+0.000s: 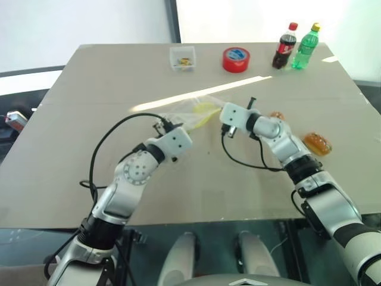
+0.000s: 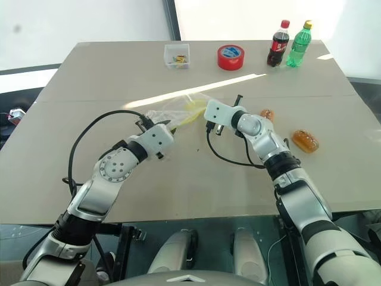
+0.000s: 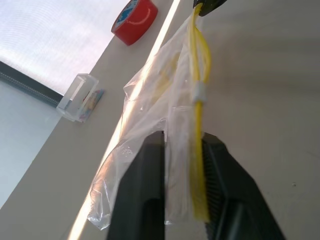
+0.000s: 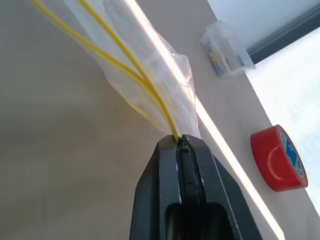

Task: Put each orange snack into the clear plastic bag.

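Above the beige table (image 1: 71,149), the right (image 4: 181,145) pincer pinches the clear plastic bag (image 3: 160,100) and the left closes on it; orange snacks (image 1: 317,143) lie beside. Thin film could slip or tear.

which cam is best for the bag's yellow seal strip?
Left wrist view: the yellow seal strip runs lengthwise along the clear plastic bag, from the left gripper up to the right gripper's tip. Right wrist view shows two strands entering the right gripper. Eye views show a yellow smudge.
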Available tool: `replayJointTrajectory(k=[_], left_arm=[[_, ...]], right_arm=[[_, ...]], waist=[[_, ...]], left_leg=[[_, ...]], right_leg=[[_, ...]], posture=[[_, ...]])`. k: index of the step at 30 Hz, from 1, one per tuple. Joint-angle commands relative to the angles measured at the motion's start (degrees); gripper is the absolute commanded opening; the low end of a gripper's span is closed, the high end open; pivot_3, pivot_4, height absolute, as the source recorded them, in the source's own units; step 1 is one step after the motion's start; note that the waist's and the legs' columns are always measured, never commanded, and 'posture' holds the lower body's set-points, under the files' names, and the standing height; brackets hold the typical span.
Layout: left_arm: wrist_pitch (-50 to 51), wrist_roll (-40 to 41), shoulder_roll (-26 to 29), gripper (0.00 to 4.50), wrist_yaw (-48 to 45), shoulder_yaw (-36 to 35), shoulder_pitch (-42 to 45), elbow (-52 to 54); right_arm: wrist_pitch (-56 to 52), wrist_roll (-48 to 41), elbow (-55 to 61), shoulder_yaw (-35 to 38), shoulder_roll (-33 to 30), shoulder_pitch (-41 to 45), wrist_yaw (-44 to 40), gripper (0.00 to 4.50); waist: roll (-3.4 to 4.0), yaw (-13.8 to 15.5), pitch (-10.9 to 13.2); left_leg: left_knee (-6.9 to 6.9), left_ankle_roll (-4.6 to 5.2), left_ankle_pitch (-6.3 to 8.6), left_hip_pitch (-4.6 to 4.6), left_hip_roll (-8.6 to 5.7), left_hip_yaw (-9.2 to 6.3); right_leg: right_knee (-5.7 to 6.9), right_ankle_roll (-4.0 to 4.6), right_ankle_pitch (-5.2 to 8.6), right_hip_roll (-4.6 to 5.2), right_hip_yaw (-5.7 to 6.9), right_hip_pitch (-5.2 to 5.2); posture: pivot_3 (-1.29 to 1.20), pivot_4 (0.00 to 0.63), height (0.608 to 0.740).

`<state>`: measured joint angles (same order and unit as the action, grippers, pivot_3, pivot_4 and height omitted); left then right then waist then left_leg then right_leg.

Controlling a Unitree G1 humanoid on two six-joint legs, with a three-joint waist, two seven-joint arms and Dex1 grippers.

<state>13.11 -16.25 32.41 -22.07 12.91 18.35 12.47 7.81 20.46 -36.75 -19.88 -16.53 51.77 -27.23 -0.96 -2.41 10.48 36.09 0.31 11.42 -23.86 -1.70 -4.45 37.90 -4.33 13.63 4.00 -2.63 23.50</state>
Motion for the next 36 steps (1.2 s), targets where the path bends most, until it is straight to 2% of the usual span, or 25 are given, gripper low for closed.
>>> replayJointTrajectory(k=[1,2,5,8,9,12,16,17,19,22,36], left_arm=[[-2.1,-0.7,-0.4,0.01,0.1,-1.3,1.4,0.2],[-2.1,-0.7,-0.5,0.01,0.1,-1.2,1.5,0.1],[-2.2,-0.9,-1.2,0.0,0.1,-1.1,1.6,-0.5],[-1.5,-1.0,-2.2,0.0,0.6,-1.6,1.6,-0.7],[-1.1,-0.9,-2.5,0.0,0.8,-1.8,1.6,-0.7],[-0.6,-0.5,-3.4,0.0,0.8,-2.3,1.5,-0.4],[0.2,0.7,-4.8,0.0,0.4,-3.3,1.0,0.7],[0.3,0.7,-4.9,0.0,0.3,-3.4,0.9,0.9],[0.6,0.9,-5.2,0.0,0.0,-3.7,0.5,1.3],[0.7,1.2,-5.2,0.0,-0.3,-3.9,0.0,2.0],[2.3,1.6,-6.2,0.0,-0.9,-4.4,-1.0,4.2]], right_arm=[[1.1,0.0,3.0,0.5,-0.1,0.8,0.1,0.0],[1.0,0.0,3.2,0.5,-0.2,0.7,0.1,0.0],[-0.1,-0.1,4.6,0.2,-0.7,-0.2,-1.8,0.83],[-1.6,-0.7,7.1,1.7,-0.9,-1.4,-1.0,2.44],[-3.1,-1.8,8.6,2.8,-0.8,-2.1,-1.2,2.81],[-9.7,-6.5,14.1,6.3,0.5,-5.0,-2.7,2.81],[-26.3,-18.4,24.0,13.3,6.9,-10.7,-3.3,2.81],[-28.9,-19.6,25.8,13.9,7.7,-11.5,-3.3,2.27],[-32.2,-20.9,28.6,14.3,8.6,-12.6,-2.9,1.6],[-34.6,-22.3,30.3,14.2,9.3,-12.7,-1.9,0.05],[-33.9,-23.2,28.3,12.5,9.7,-10.0,-1.5,0.05]], waist=[[0.0,0.0,0.0],[0.0,0.0,0.0],[0.0,0.0,0.0],[0.0,0.0,0.0],[0.0,0.0,0.0],[0.0,0.1,0.0],[0.0,0.0,0.0],[0.0,0.0,0.0],[0.0,0.0,0.0],[0.01,0.0,0.0],[0.01,0.0,0.0]], left_leg=[[0.0,0.0,0.0,0.0,0.0,0.0],[0.0,0.0,0.0,0.0,0.0,-0.01],[0.0,0.0,0.0,0.0,0.0,0.0],[0.0,0.0,0.0,0.0,0.0,0.0],[0.0,0.0,0.0,0.0,0.0,0.0],[0.01,0.0,0.0,0.0,0.0,-0.02],[0.02,0.0,0.0,0.0,0.02,-0.06],[0.02,0.0,0.0,0.0,0.03,-0.05],[0.03,0.0,0.0,0.0,0.03,-0.05],[0.09,0.01,0.0,0.0,0.01,-0.04],[0.11,0.0,0.0,0.0,0.01,-0.05]], right_leg=[[0.0,0.0,0.0,0.0,0.0,0.0],[0.0,0.0,0.0,0.0,0.0,0.0],[0.0,0.0,0.0,0.0,0.0,0.0],[0.01,0.0,0.0,0.0,0.0,0.0],[0.0,0.0,0.0,0.0,0.01,0.0],[0.02,0.0,0.0,0.0,0.01,0.0],[0.05,0.0,0.0,0.0,0.03,-0.02],[0.06,0.0,0.0,-0.01,0.02,-0.01],[0.08,0.0,0.0,-0.02,0.02,-0.01],[0.09,-0.01,0.0,-0.01,0.02,-0.01],[0.09,-0.01,0.0,-0.02,0.05,-0.01]], posture=[[0.0,0.15,0.74],[0.0,0.15,0.74],[0.0,0.15,0.74],[0.0,0.15,0.74],[0.0,0.15,0.74],[0.0,0.15,0.74],[0.0,0.15,0.74],[0.0,0.15,0.74],[0.0,0.15,0.74],[0.0,0.15,0.74],[0.0,0.15,0.74]])
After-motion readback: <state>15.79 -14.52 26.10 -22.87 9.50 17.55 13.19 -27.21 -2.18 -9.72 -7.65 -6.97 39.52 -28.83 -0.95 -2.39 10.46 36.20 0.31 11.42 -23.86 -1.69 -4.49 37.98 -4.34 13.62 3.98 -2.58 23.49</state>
